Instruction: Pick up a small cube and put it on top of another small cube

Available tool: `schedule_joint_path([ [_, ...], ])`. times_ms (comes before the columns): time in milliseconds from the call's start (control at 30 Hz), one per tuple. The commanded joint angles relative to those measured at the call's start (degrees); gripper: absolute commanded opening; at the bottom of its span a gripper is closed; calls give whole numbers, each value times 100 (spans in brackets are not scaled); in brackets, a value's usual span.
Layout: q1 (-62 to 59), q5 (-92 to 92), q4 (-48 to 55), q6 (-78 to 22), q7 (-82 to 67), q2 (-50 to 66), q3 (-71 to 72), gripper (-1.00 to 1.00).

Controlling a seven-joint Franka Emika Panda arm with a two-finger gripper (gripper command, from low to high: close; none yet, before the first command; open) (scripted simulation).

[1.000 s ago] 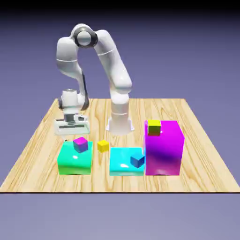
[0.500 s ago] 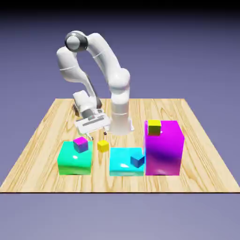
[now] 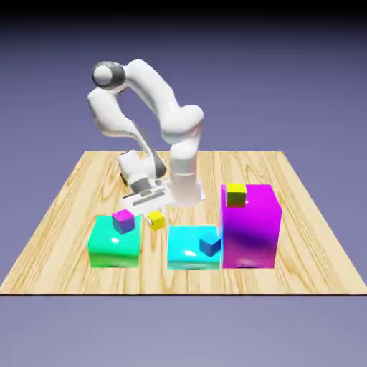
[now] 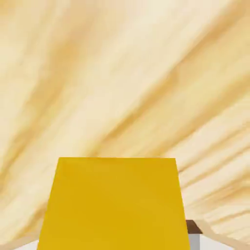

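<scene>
Jaws: clamped on the small cube (image 4: pixel 113 202), which fills the lower middle of the hand view with pale wood grain behind it; the gripper (image 3: pixel 154 209) sits low over the counter (image 3: pixel 64 229).
Small cube: bright yellow, tilted, at the counter's surface between the green and cyan blocks and a little farther back; whether it touches the wood cannot be told.
Left green block (image 3: pixel 115 245): near the front, on the exterior view's left, with a small magenta-purple cube (image 3: pixel 123 220) on its top.
Middle cyan block (image 3: pixel 190 249): low, with a small blue cube (image 3: pixel 210 245) on its near right corner.
Magenta block (image 3: pixel 251 228): tall, touching the middle cyan block's right side, with a slightly larger yellow cube (image 3: pixel 236 194) on its top left corner.
</scene>
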Motion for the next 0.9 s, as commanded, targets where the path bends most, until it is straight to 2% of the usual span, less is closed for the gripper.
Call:
schedule_joint_path([
  [0, 199, -129, -1, 223, 209, -208, -145, -100],
  [100, 782, -426, 18, 788, 831, -754, -584, -100],
  [867, 4182, 1880, 1851, -882, 6562, -2405, -2716, -100],
])
